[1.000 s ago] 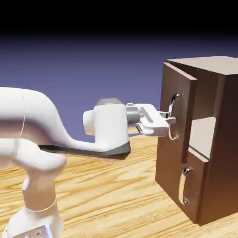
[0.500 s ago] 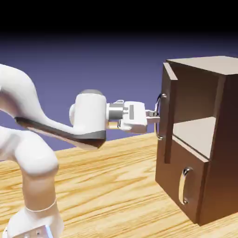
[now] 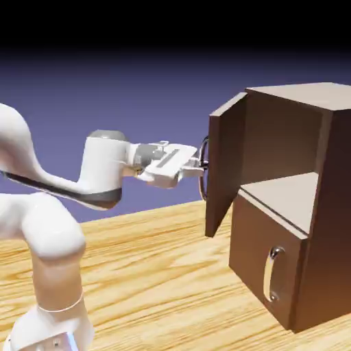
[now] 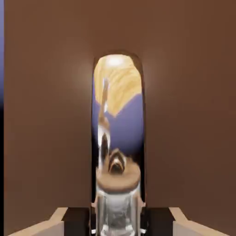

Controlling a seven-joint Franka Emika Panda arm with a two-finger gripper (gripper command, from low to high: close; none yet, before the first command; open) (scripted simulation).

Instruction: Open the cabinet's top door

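Silver handle (image 4: 117, 124): standing between the jaws (image 4: 117, 226), which are clenching it from both sides, their dark pads (image 4: 76, 221) pressing close against the bar.
Top door (image 3: 225, 164): swinging partly open on the upper part of the cabinet, its handle side reaching out toward the arm and its brown face filling most of the hand view.
Arm (image 3: 103, 168): reaching in from the exterior view's left, its white hand (image 3: 169, 166) tilting slightly as it is meeting the handle.
Cabinet (image 3: 308, 206): standing at the exterior view's right on the wooden surface (image 3: 151, 274), its upper compartment (image 3: 281, 151) showing a pale floor.
Lower door (image 3: 267, 253): sitting closed beneath the opening, its own curved handle (image 3: 273, 274) standing upright.
Backdrop (image 3: 137, 89): showing blue-violet behind, darkening to black at the top.
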